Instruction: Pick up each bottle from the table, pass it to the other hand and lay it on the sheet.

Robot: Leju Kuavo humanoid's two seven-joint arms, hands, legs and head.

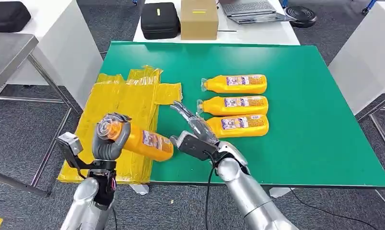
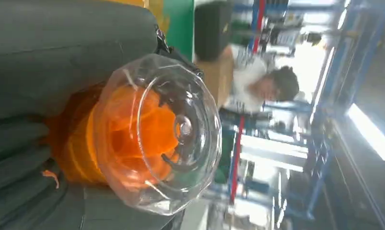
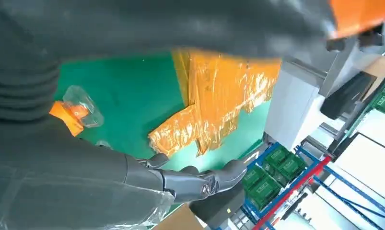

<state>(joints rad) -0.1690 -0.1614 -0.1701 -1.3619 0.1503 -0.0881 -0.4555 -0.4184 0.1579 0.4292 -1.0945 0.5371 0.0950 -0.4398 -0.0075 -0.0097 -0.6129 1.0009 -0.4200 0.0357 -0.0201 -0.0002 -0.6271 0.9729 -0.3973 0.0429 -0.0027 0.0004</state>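
The left hand (image 1: 109, 139) grips one bottle (image 1: 145, 142) above the sheet's (image 1: 118, 103) near end, by the table's (image 1: 320, 143) front edge; the right hand (image 1: 196, 134) is released beside it, fingers spread. The handover looks done and laying is left. Three bottles (image 1: 236, 103) wait mid-table; none lies on the sheet

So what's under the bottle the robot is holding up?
Under the held bottle lies the crinkly yellow sheet, spread on the green table. The left hand grips the bottle's cap end; the bottle and hand cover part of the sheet, so that patch can't be seen.
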